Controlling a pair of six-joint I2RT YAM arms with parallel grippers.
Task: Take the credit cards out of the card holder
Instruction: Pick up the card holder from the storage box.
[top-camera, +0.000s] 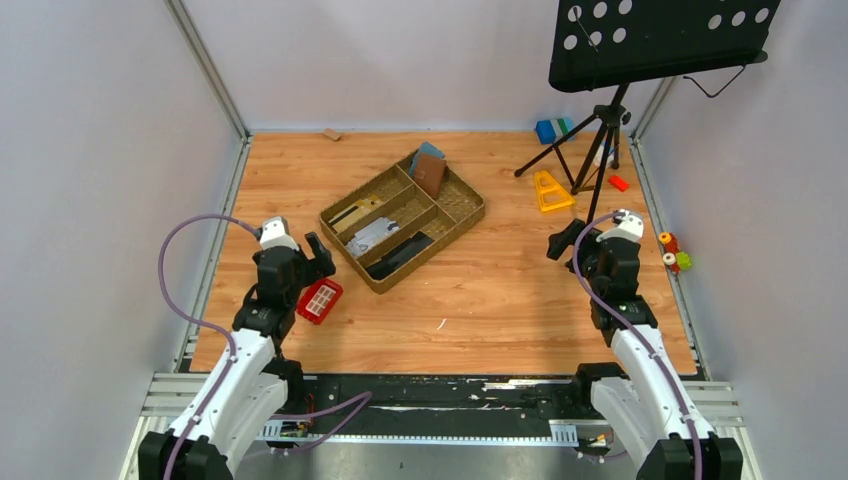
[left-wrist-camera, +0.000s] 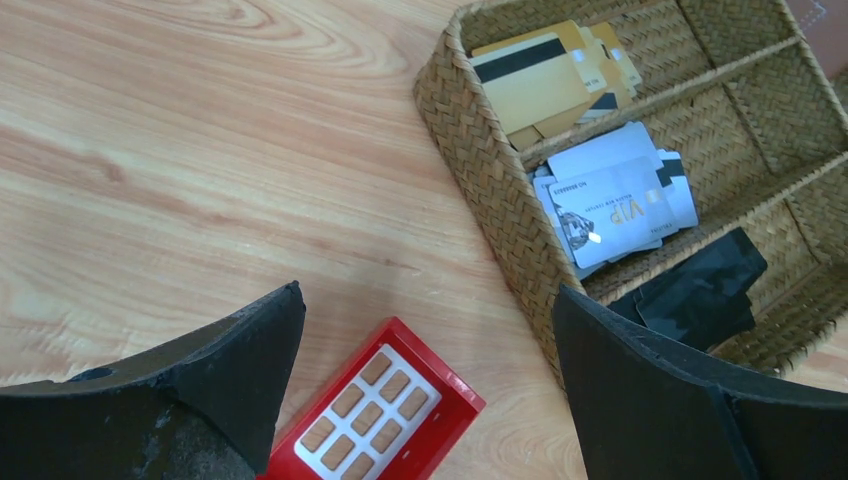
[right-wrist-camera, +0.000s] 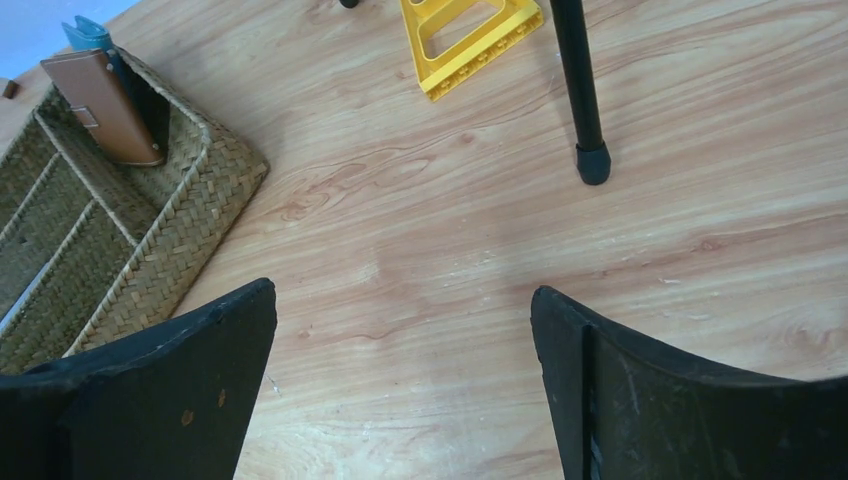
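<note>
The silver card (left-wrist-camera: 612, 208) in the woven basket (left-wrist-camera: 482, 150) reads "VIP".

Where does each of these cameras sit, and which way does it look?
Top external: above and behind, looking down on the table; both arms show, basket mid-table.
Left wrist: on the left arm, looking down past its open left gripper at a red tray and the basket's cards.
Right wrist: on the right arm, past its open right gripper toward bare table.
Shared: the basket appears in all three.
</note>
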